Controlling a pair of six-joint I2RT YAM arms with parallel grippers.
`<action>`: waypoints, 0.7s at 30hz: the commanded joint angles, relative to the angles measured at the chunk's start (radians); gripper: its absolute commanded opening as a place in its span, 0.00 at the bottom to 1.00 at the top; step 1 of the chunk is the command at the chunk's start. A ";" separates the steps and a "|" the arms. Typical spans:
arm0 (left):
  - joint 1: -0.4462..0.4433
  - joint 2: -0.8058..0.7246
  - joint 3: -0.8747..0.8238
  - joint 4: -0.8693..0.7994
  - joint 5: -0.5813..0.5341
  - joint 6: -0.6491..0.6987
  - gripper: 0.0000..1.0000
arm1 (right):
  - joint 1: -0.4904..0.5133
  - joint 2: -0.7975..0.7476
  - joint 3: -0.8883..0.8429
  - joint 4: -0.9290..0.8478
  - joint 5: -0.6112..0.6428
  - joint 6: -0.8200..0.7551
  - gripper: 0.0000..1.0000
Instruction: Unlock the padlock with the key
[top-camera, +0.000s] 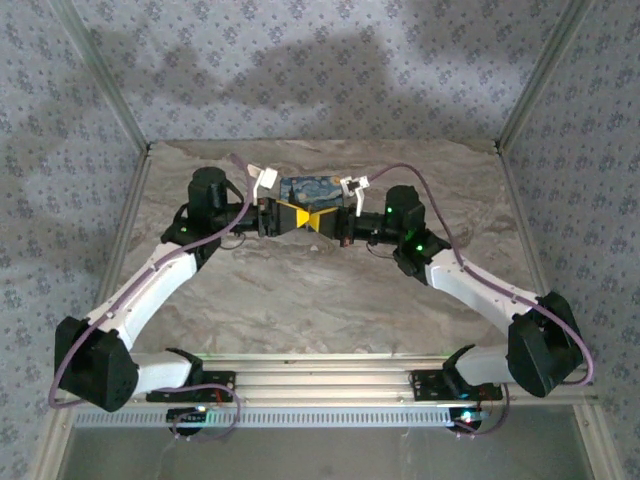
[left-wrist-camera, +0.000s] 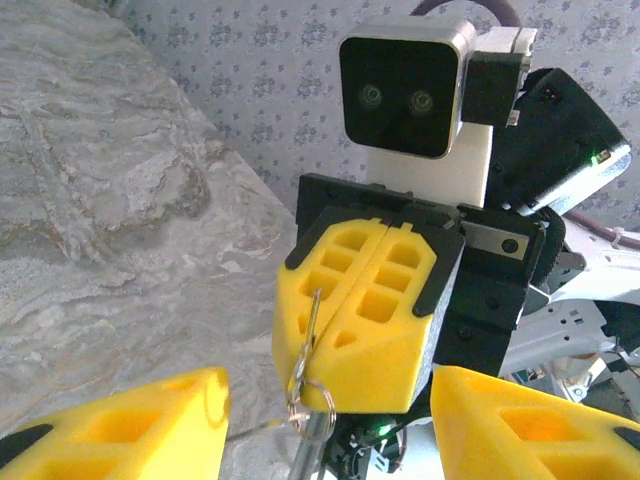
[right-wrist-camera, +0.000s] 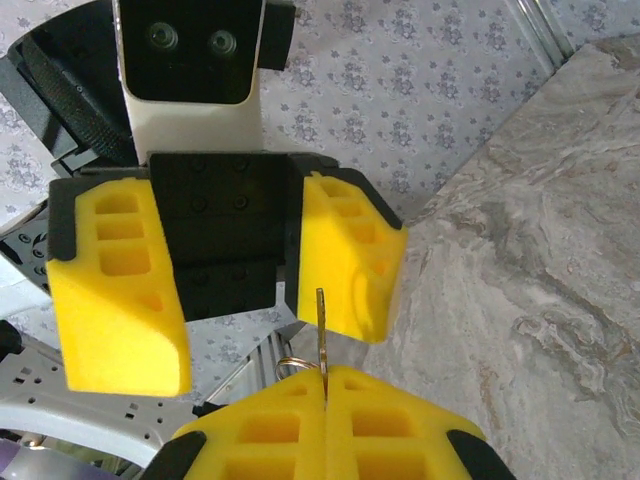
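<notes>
1. We judge the task to be at an early stage. The key (right-wrist-camera: 321, 335) is off the table (top-camera: 330, 290) and in hand, but nothing suggests it has gone into a lock.
2. The right claw (right-wrist-camera: 325, 385) has its fingers pressed together on the key, which comes out of the seam between them.
3. The left claw (right-wrist-camera: 235, 290) faces it nose to nose, with its fingers (right-wrist-camera: 115, 290) spread apart and nothing between them.
4. Both claws meet above the far middle of the table. The key sits in the short gap between them, clear of the surface.
5. Still to do, as we read it, are getting the padlock held steady, seating the key, turning it and freeing the shackle. A dark bluish patch (top-camera: 310, 190) lies just beyond the claws, and we cannot tell whether it is the padlock.
6. We see the key edge-on, as a thin strip. Its long axis juts from the right claw's fingertips and runs roughly across the line between the two claws.
7. A wire ring (left-wrist-camera: 312, 400) hangs on the key just beside the right claw's tips. We cannot tell which end carries the teeth.
</notes>
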 joint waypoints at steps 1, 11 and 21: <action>-0.001 0.011 0.013 0.021 -0.004 0.018 0.53 | 0.006 0.003 0.008 0.029 0.002 0.003 0.00; -0.001 0.021 0.009 0.001 0.003 0.046 0.40 | 0.005 0.014 0.013 0.047 0.002 0.019 0.00; -0.001 0.033 0.009 0.006 0.026 0.050 0.22 | 0.003 0.018 -0.004 0.079 0.006 0.039 0.00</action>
